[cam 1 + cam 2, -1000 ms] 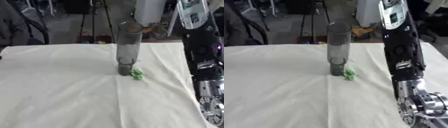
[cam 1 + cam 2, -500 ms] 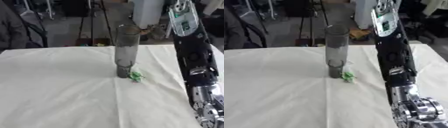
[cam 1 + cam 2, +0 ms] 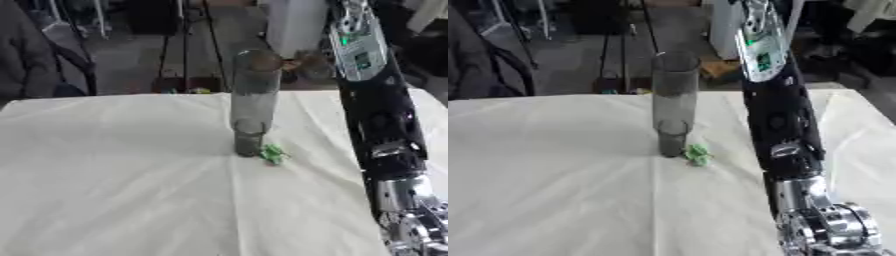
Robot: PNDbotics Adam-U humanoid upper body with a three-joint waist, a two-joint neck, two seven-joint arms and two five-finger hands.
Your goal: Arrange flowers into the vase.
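Vase: a tall, narrow, clear glass vase [image 3: 254, 102] stands upright near the middle of the table, a little toward the far side. The glass looks smoky grey, and nothing can be made out rising above its rim.

Green piece: a small bright green thing [image 3: 274, 154], leafy in shape, lies on the cloth just beside the foot of the vase, on the robot's right side of it. Whether it touches the glass cannot be told.

Table cover: a cream-white cloth [image 3: 114, 190] covers the whole table, with soft creases running across it.

Right arm: a black arm with silver joints [image 3: 785, 130] comes down the right side of both views, from the upper edge toward the lower right corner. It passes near the vase but stays apart from it. A light panel with a green spot shows high on the arm.

Right hand: no hand shows in either view; only the arm and a round silver joint near the lower right corner. How far its fingers are spread, and what it holds or touches, cannot be told.

Left hand: not visible in either view.

Background: dark stands and a pale upright object beyond the far edge of the table.
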